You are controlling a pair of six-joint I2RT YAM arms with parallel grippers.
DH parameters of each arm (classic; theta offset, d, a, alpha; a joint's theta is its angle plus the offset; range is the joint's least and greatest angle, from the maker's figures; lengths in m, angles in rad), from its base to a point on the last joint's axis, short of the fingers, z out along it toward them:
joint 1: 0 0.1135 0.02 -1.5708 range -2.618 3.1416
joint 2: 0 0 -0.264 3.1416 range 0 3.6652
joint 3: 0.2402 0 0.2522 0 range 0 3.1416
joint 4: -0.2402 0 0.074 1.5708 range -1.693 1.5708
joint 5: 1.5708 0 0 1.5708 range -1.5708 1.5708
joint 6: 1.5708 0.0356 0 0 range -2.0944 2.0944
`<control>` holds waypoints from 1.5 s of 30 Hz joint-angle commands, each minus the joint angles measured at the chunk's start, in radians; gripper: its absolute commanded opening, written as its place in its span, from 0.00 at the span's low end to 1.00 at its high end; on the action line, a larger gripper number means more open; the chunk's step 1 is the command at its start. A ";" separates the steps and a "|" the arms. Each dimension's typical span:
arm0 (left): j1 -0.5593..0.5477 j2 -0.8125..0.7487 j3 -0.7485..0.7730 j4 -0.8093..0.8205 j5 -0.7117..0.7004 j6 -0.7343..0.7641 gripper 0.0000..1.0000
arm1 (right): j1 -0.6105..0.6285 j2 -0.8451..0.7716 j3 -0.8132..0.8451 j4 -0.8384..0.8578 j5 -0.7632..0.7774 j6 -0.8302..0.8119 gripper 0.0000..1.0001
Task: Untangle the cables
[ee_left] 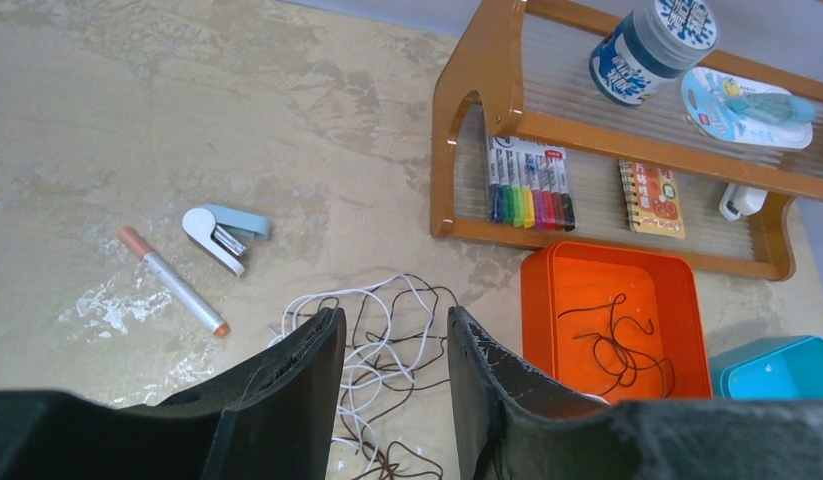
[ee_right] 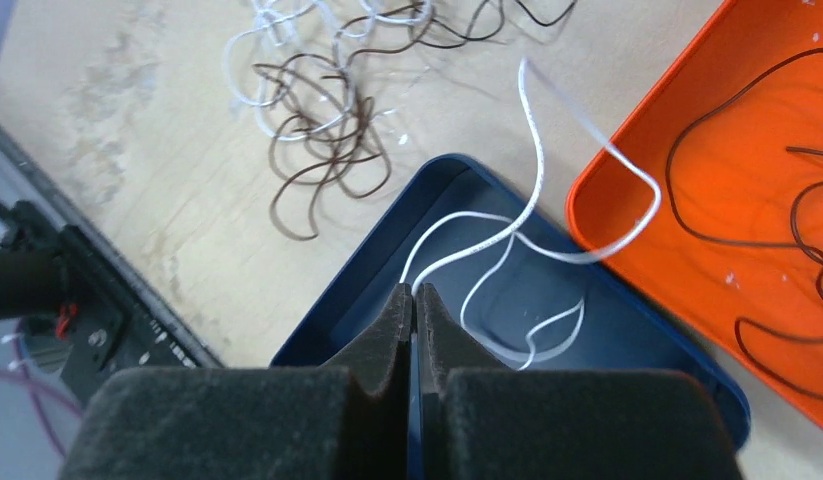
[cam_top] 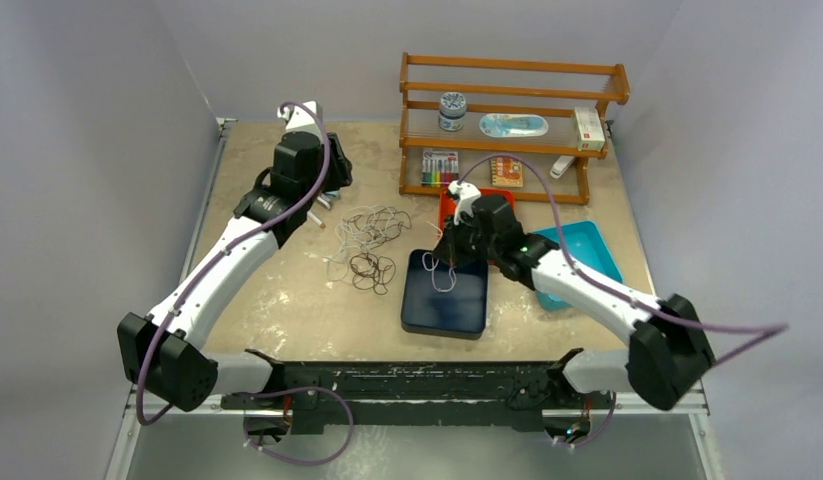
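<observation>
A tangle of white and dark brown cables [cam_top: 369, 243] lies mid-table; it also shows in the left wrist view [ee_left: 387, 350] and the right wrist view [ee_right: 322, 110]. My right gripper [ee_right: 414, 292] is shut on a white cable [ee_right: 532, 170] that loops down into the dark blue tray [cam_top: 445, 296], also seen from the right wrist [ee_right: 627, 350]. One dark brown cable [ee_left: 617, 345] lies in the orange tray [ee_left: 537, 300]. My left gripper [ee_left: 392, 320] is open and empty, held high, back and left of the tangle; it sits at the far left in the top view [cam_top: 322, 205].
A wooden shelf [cam_top: 512, 95] at the back holds a jar, markers and small packs. A teal tray [cam_top: 587, 255] sits at the right. A pen [ee_left: 172, 280] and a blue stapler [ee_left: 225, 235] lie left of the tangle.
</observation>
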 commanded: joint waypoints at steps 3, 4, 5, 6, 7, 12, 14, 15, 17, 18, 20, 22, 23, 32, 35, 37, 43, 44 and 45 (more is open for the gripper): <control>0.003 -0.015 -0.015 0.048 0.005 -0.004 0.41 | 0.004 -0.187 -0.021 -0.215 -0.081 -0.028 0.00; 0.003 -0.013 -0.014 0.049 0.008 -0.004 0.41 | 0.006 -0.202 -0.025 -0.239 -0.095 -0.022 0.00; 0.002 -0.011 -0.013 0.051 0.010 -0.004 0.41 | 0.011 -0.215 -0.027 -0.255 -0.106 -0.015 0.00; 0.002 -0.009 -0.012 0.052 0.014 -0.003 0.41 | 0.013 -0.226 -0.032 -0.271 -0.114 -0.008 0.00; 0.003 -0.006 -0.011 0.053 0.017 -0.004 0.41 | 0.016 -0.235 -0.039 -0.283 -0.121 -0.004 0.00; 0.002 0.003 -0.002 0.054 0.028 -0.002 0.41 | 0.022 -0.226 -0.057 -0.334 -0.118 0.006 0.00; 0.003 0.004 0.000 0.051 0.030 -0.001 0.41 | 0.027 -0.208 -0.072 -0.337 -0.130 0.007 0.00; 0.003 0.005 0.000 0.050 0.029 -0.001 0.41 | 0.036 -0.191 -0.075 -0.334 -0.128 0.009 0.00; 0.003 0.004 -0.004 0.048 0.026 -0.001 0.41 | 0.042 -0.157 -0.070 -0.333 -0.111 0.009 0.00; 0.003 0.005 -0.005 0.047 0.024 -0.001 0.41 | 0.043 -0.136 -0.069 -0.336 -0.098 0.012 0.00; 0.002 0.005 -0.005 0.038 0.016 -0.001 0.41 | 0.044 -0.100 -0.059 -0.337 -0.089 0.000 0.00; 0.003 0.006 -0.010 0.030 0.003 -0.002 0.42 | 0.046 -0.093 -0.034 -0.328 -0.050 -0.006 0.17; 0.002 0.008 -0.010 0.025 -0.003 -0.002 0.43 | 0.045 -0.099 -0.019 -0.319 -0.025 -0.006 0.25; 0.011 0.022 -0.038 -0.052 -0.012 -0.012 0.47 | 0.045 -0.109 0.097 -0.240 0.262 0.013 0.45; 0.017 0.025 -0.066 -0.056 -0.016 -0.013 0.48 | 0.044 -0.102 0.134 -0.172 0.323 -0.015 0.46; 0.018 0.039 -0.087 -0.061 -0.016 -0.019 0.48 | 0.044 -0.097 0.134 -0.116 0.354 -0.025 0.46; 0.018 0.113 -0.149 -0.015 0.015 -0.058 0.46 | 0.044 -0.071 0.134 -0.016 0.343 -0.027 0.46; 0.018 0.128 -0.156 0.003 0.012 -0.067 0.45 | 0.044 -0.063 0.135 -0.009 0.335 -0.027 0.46; 0.018 0.142 -0.158 0.024 0.012 -0.077 0.45 | 0.044 -0.058 0.135 -0.005 0.328 -0.028 0.46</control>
